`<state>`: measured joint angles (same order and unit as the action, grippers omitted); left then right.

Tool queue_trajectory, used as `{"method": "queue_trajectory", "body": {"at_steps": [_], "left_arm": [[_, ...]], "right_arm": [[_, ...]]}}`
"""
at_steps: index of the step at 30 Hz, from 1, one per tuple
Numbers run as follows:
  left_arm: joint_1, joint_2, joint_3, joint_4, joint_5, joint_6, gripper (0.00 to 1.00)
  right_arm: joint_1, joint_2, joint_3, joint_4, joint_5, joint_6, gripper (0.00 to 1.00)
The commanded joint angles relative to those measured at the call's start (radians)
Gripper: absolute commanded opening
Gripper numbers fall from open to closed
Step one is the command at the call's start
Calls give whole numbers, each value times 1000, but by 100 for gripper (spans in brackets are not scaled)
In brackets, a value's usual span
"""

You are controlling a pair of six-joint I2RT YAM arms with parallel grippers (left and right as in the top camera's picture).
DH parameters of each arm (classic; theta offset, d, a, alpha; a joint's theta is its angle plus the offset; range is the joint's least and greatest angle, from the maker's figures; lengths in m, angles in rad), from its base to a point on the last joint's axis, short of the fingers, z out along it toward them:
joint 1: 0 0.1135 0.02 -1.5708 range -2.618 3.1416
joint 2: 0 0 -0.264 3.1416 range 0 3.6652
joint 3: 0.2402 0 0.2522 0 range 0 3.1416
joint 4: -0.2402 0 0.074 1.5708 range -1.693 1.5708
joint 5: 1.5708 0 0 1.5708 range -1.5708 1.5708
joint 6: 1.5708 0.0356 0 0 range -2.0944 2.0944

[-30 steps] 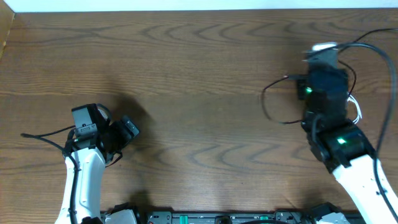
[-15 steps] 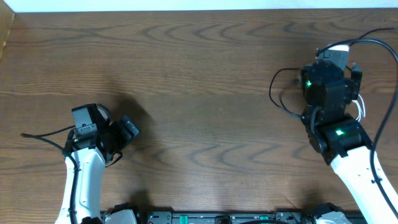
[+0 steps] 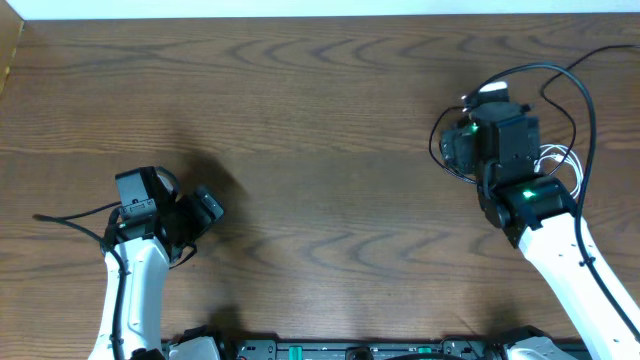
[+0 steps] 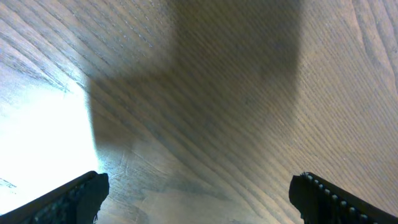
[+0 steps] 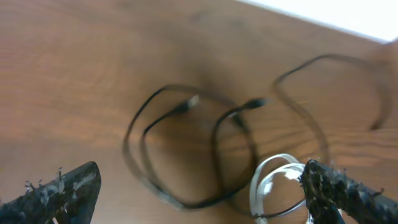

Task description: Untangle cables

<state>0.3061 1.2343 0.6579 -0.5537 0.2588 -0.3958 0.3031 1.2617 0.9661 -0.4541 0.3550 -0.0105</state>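
Observation:
Two black cables [image 5: 186, 149] lie in overlapping loops on the wooden table, their small plug ends [image 5: 189, 102] close together. A white cable [image 5: 273, 180] is coiled beside them and lies below the right fingertip [image 5: 329, 186]. My right gripper [image 5: 200, 180] hangs open over this pile with nothing held. From overhead, the black loops [image 3: 440, 150] and a long black arc [image 3: 585, 100] flank the right gripper [image 3: 480, 135], and the white cable [image 3: 560, 160] lies to its right. My left gripper [image 3: 205, 207] stays far off at the lower left, open [image 4: 199, 190] over bare wood.
The table's far edge [image 3: 320, 15] runs along the top of the overhead view, and a pale strip of it shows in the right wrist view [image 5: 348, 18]. The arms' bases [image 3: 340, 350] sit at the near edge.
My right gripper went from shut to wide open and swung left and slightly toward me. The black cable loops shifted around it. The left arm has not moved.

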Motion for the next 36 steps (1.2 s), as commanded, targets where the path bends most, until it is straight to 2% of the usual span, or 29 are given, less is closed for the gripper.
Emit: {"method": "queue_trajectory", "body": {"at_steps": [1,6,36], "left_arm": [[4,2,-1,-3,-10,5,98],[4,2,-1,-3,-10,5,99],[3,6,-1,-3,-8,5,99]], "right_arm": [[-2,5,2,-31,-150,6,99],[-2,5,2,-74,-160,6,99],[-2,5,2,-74,-160,6,99]]}}
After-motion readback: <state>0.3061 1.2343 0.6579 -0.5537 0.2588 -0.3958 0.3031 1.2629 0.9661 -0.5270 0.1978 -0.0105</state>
